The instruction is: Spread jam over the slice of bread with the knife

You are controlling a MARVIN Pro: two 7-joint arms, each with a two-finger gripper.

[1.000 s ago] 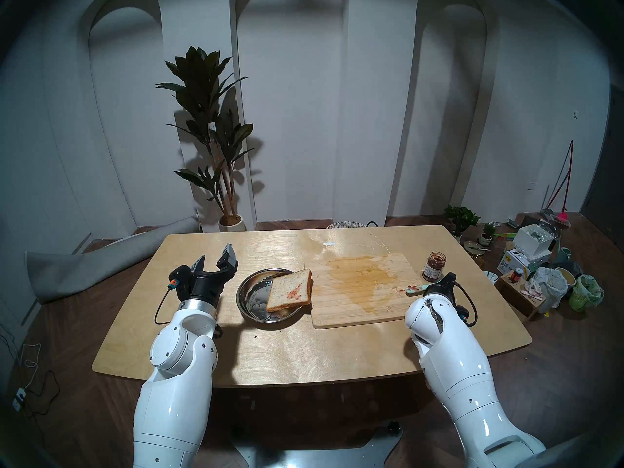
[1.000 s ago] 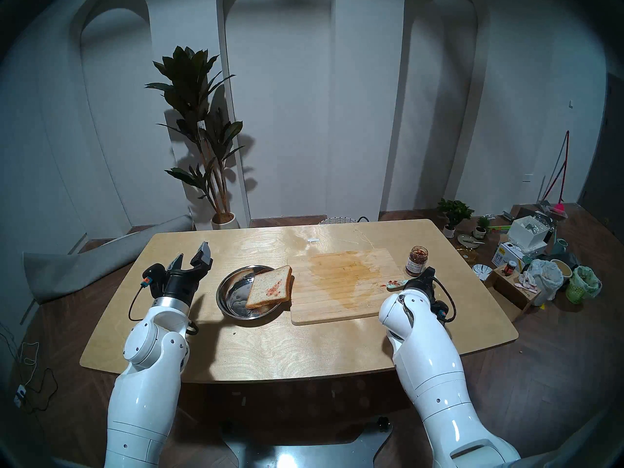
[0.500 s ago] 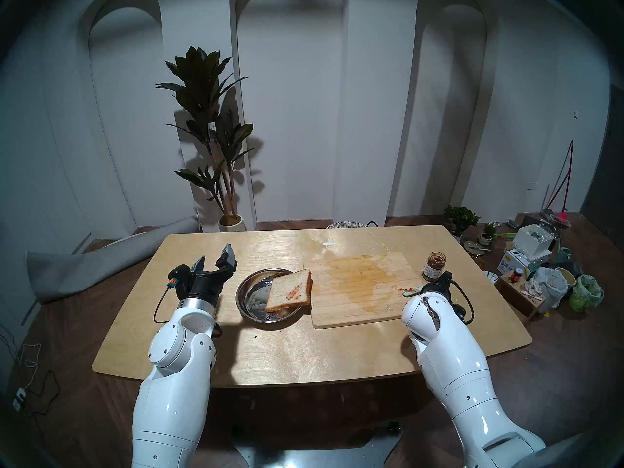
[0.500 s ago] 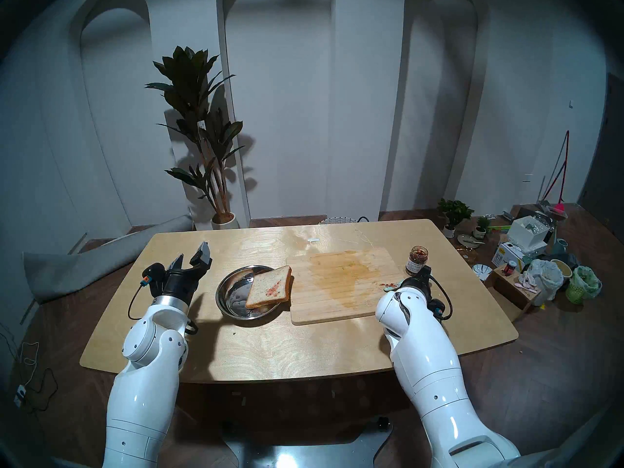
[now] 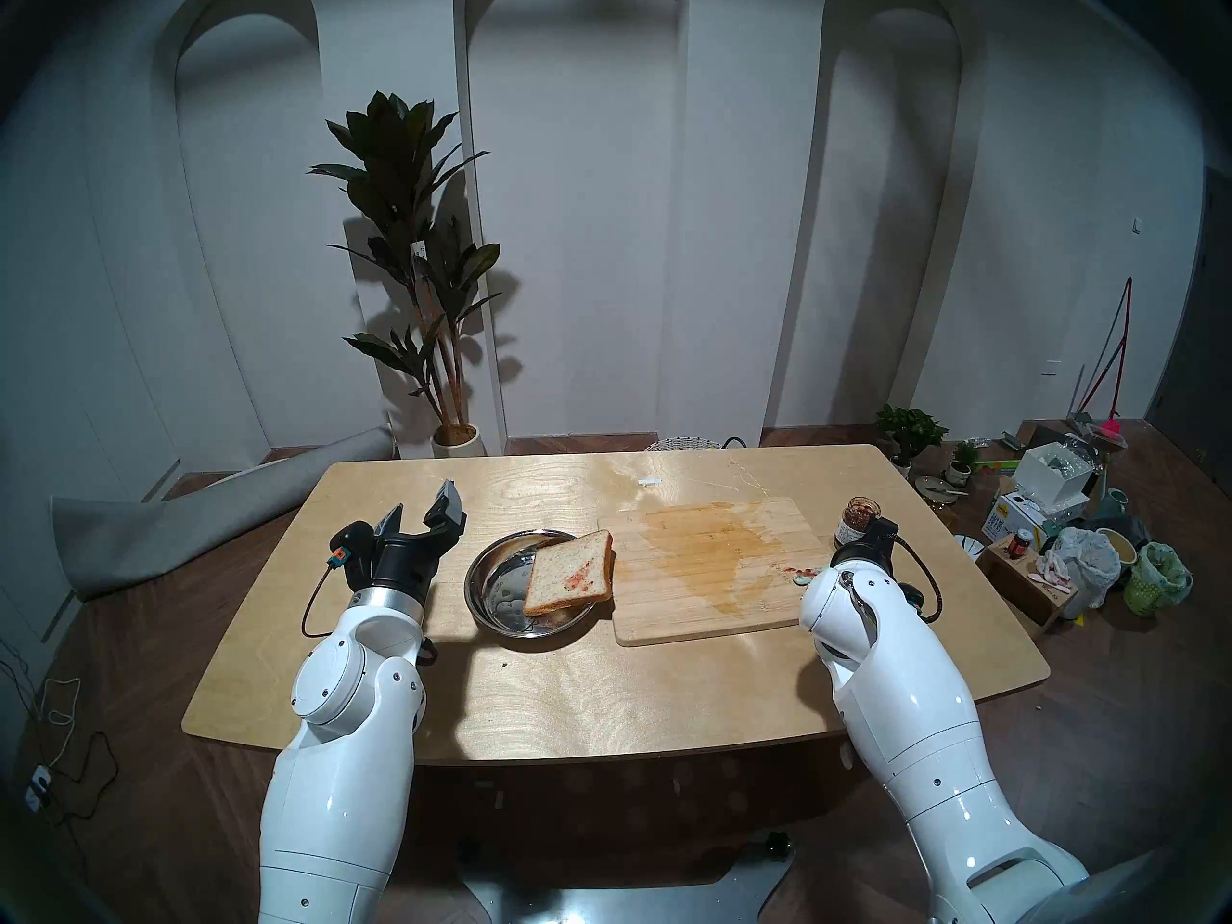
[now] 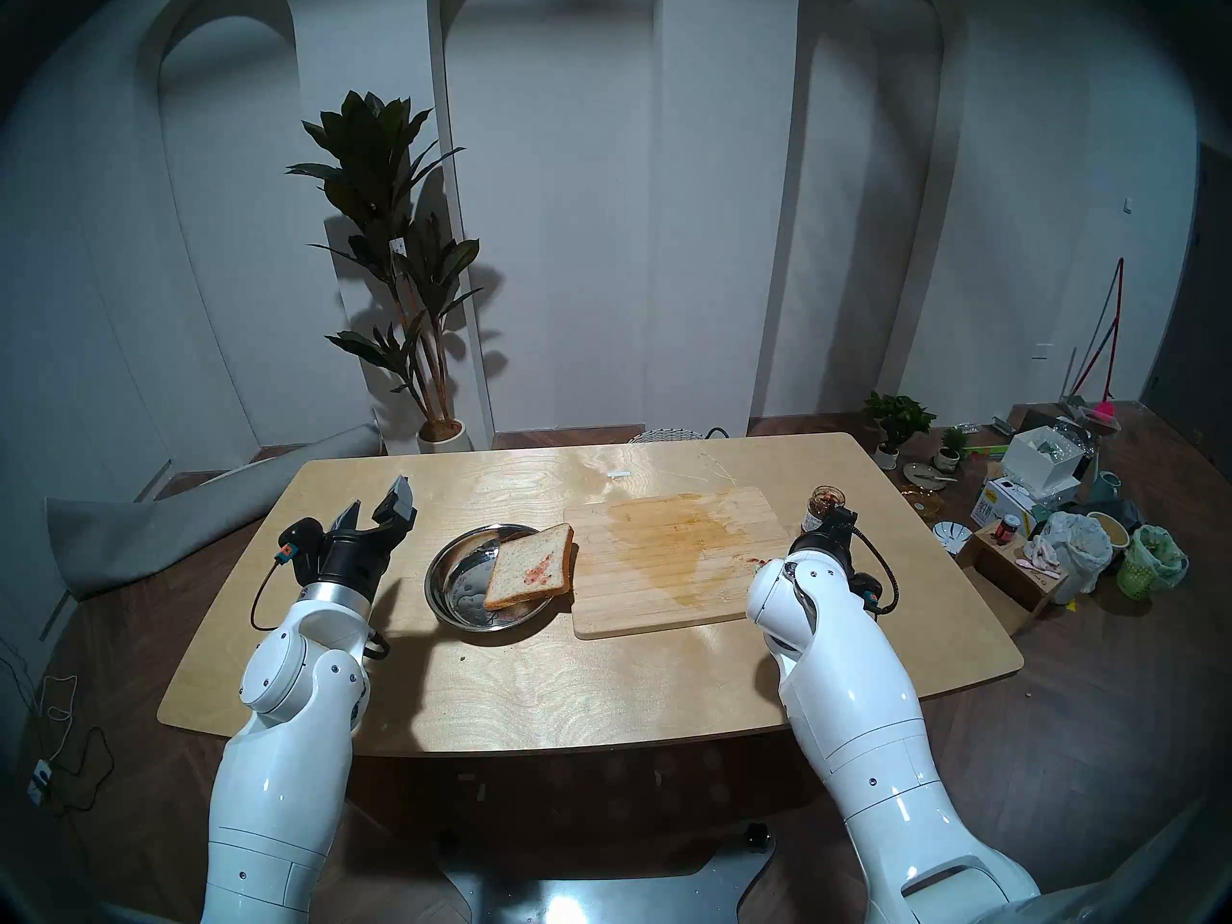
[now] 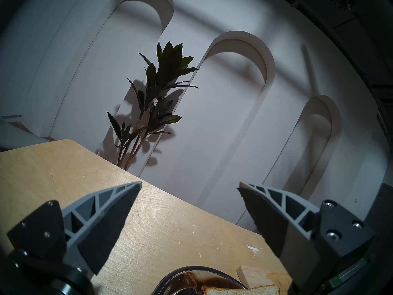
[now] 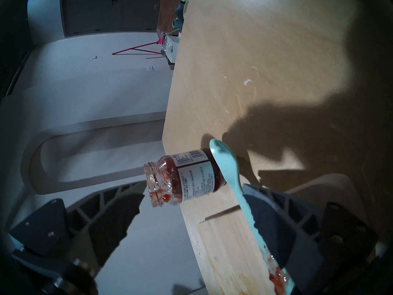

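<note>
The slice of bread point(image 5: 567, 572) leans on the right rim of a steel plate point(image 5: 497, 586), with a small red jam smear on its top. The lidless jam jar point(image 5: 860, 517) point(image 8: 182, 177) stands on the table just past the cutting board's right end. My right gripper point(image 5: 872, 534) point(image 8: 192, 190) hangs open beside the jar. The mint-green knife point(image 8: 231, 177) lies on the board's corner against one finger pad point(image 8: 274, 224), jam on its near end; only its tip point(image 5: 805, 576) shows from the head. My left gripper point(image 5: 427, 512) point(image 7: 189, 183) is open and empty, left of the plate.
A wooden cutting board point(image 5: 707, 609) with a large brown stain lies right of the plate on the pale wooden table point(image 5: 600, 696). Boxes, bags and small pots clutter the floor point(image 5: 1067, 536) beyond the table's right edge. A tall potted plant point(image 5: 420, 269) stands behind.
My right gripper has gone from shut on the knife to open, and the knife now rests on the board. The right wrist has shifted slightly toward the jar. The left arm is unchanged.
</note>
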